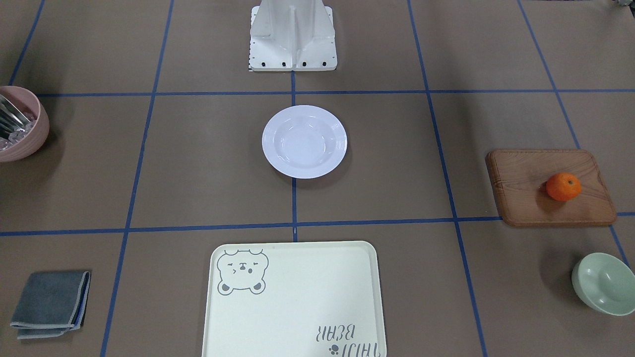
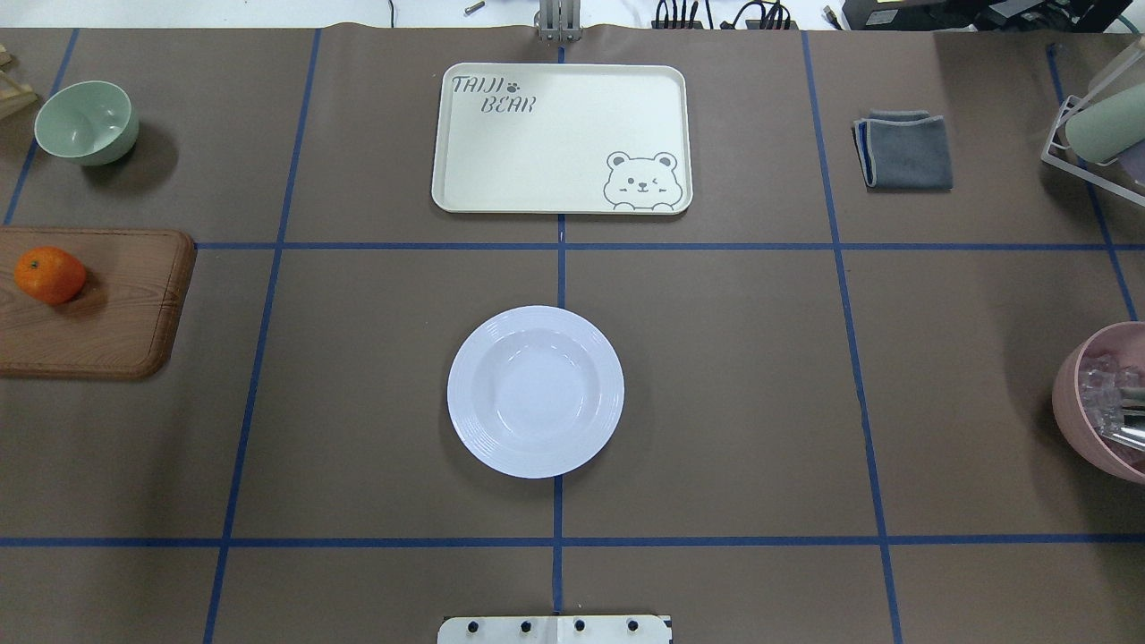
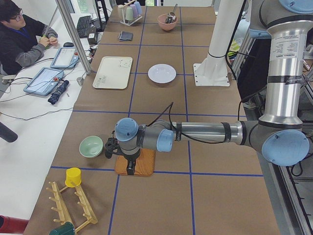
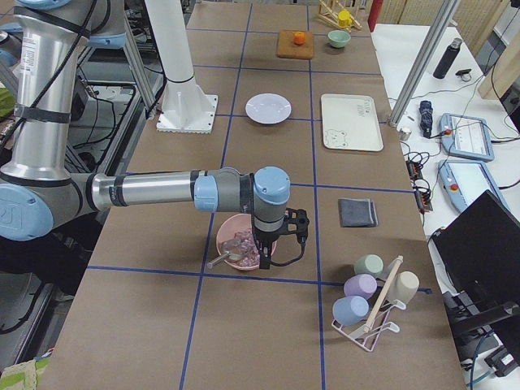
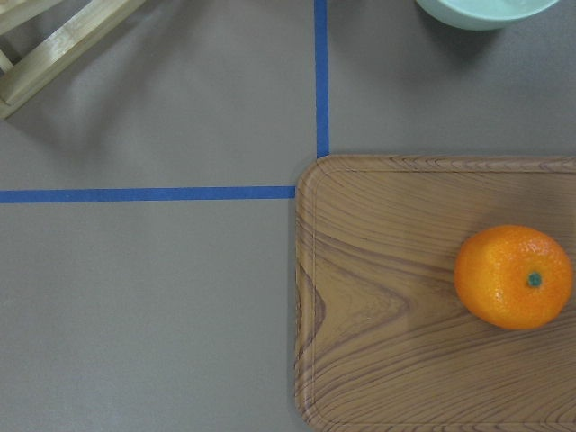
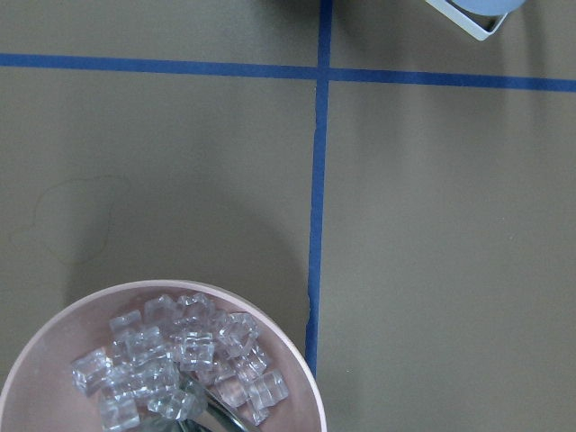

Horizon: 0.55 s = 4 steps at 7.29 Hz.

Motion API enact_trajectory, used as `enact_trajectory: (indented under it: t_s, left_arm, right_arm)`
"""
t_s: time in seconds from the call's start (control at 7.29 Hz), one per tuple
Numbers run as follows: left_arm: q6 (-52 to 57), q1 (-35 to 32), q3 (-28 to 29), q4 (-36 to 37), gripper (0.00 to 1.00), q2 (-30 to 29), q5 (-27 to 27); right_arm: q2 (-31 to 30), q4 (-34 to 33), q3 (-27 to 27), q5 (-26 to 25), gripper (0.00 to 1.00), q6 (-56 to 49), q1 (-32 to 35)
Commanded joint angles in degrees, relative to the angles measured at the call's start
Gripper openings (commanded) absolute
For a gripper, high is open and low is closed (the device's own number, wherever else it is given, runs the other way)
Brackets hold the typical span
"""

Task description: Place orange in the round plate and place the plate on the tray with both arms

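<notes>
The orange (image 1: 563, 186) lies on a brown wooden board (image 1: 526, 191), far to my left (image 2: 50, 275). Empty, the white round plate (image 2: 535, 391) sits mid-table. Beyond it lies the cream bear tray (image 2: 555, 143), also empty. In the exterior left view my left gripper (image 3: 129, 169) hangs over the board and hides the orange; the left wrist view looks down on the orange (image 5: 513, 276) with no fingers showing. My right gripper (image 4: 258, 253) hovers over the pink bowl (image 4: 244, 248) of ice cubes. I cannot tell whether either gripper is open or shut.
A pale-green bowl (image 2: 87, 121) stands beyond the board. A folded grey cloth (image 2: 905, 148) lies at the far right, near a mug rack (image 4: 370, 301). A wooden rack (image 3: 73, 205) stands at the left end. A person (image 3: 19, 39) sits beside the table.
</notes>
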Motion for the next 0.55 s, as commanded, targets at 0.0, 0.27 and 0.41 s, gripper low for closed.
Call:
enact_trajectory:
  t_s: [0.0, 0.27, 0.41]
  left_arm:
    - [0.0, 0.1, -1.7, -2.3, 0.98, 0.2, 0.0]
    - [0.0, 0.4, -2.1, -7.1, 0.98, 1.1, 0.0]
    - [-0.5, 0.4, -2.5, -12.9, 0.98, 0.6, 0.4]
  right_arm:
    - [1.0, 0.0, 1.3, 0.1, 1.00, -0.3, -0.1]
    - [3.4, 0.1, 1.7, 3.4, 1.00, 0.0, -0.2]
    - [8.1, 0.1, 1.9, 5.2, 1.00, 0.2, -0.2]
